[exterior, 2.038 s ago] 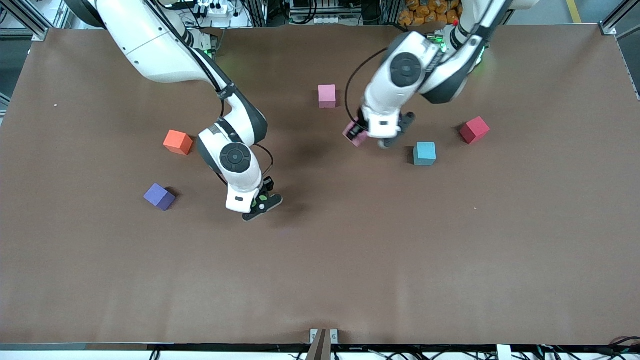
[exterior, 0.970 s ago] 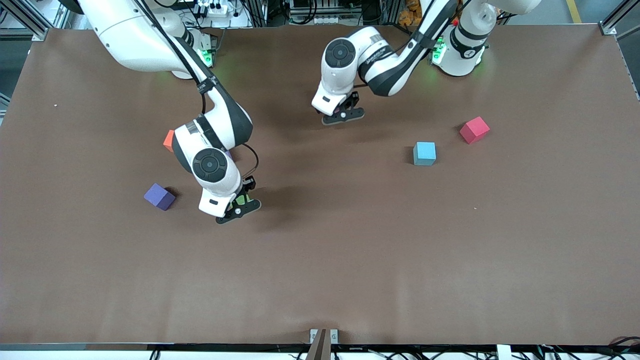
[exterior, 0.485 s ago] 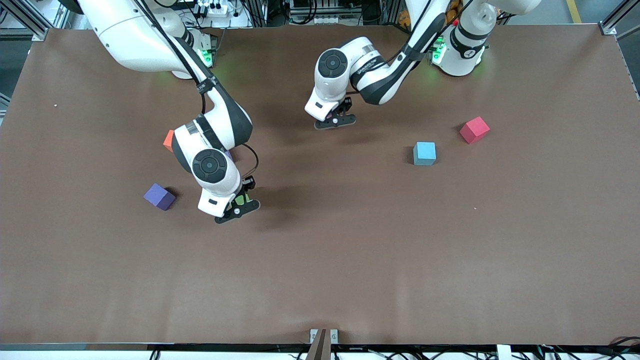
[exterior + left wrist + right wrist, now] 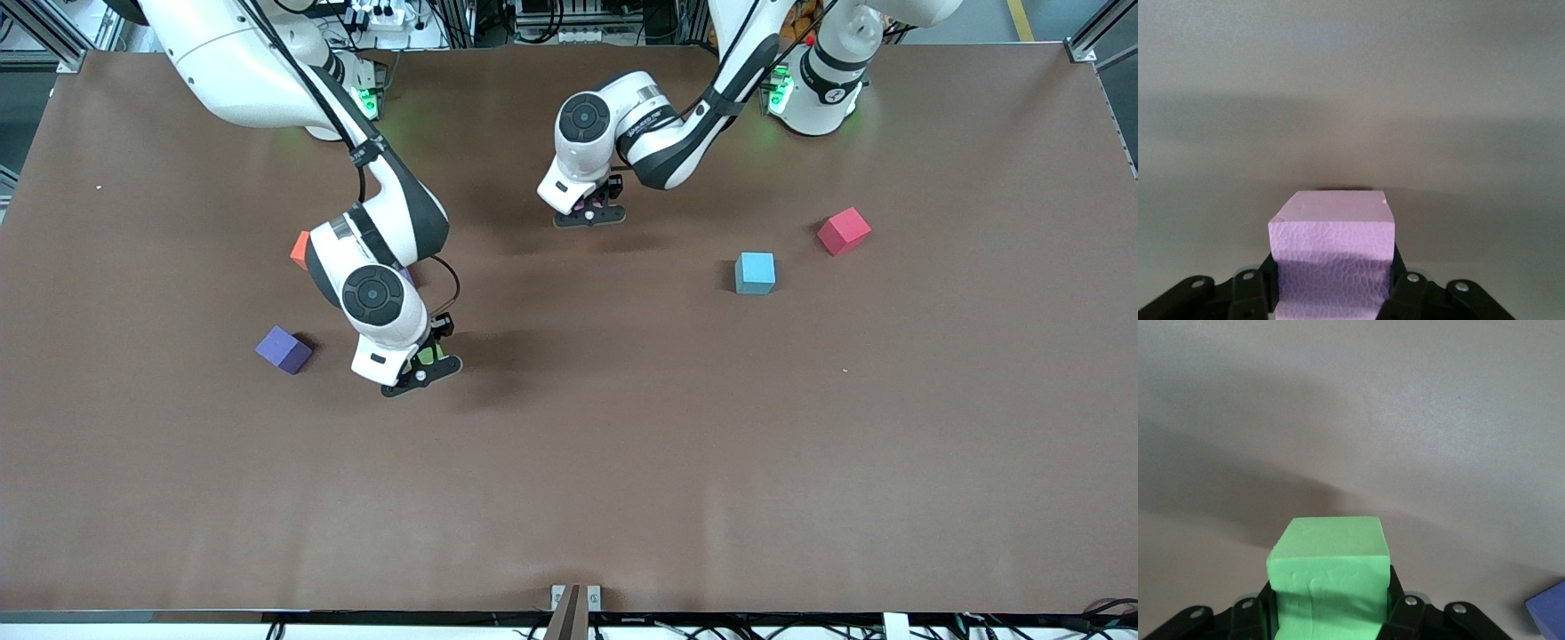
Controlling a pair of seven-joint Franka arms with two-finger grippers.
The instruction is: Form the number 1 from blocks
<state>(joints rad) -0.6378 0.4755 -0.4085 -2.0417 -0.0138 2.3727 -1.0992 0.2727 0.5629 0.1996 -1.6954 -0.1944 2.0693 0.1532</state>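
My left gripper (image 4: 589, 212) is shut on a pink block (image 4: 1331, 227), held low over the table's middle, toward the robots' bases. My right gripper (image 4: 421, 366) is shut on a green block (image 4: 1328, 553), well above the table beside the purple block (image 4: 284, 348). The purple block's corner also shows in the right wrist view (image 4: 1548, 613). The right arm half hides an orange block (image 4: 300, 250). A light blue block (image 4: 755, 272) and a red block (image 4: 844, 231) lie toward the left arm's end. In both wrist views the fingers press each block's two sides.
The brown table top (image 4: 622, 462) stretches bare from the blocks to the edge nearest the front camera. The two arms' elbows hang over the strip by the bases. A small metal bracket (image 4: 575, 597) sits at the near edge.
My left gripper has carried the pink block away from the light blue block, toward the bases and the right arm's end. My right gripper shifted the green block toward the purple block, then held still.
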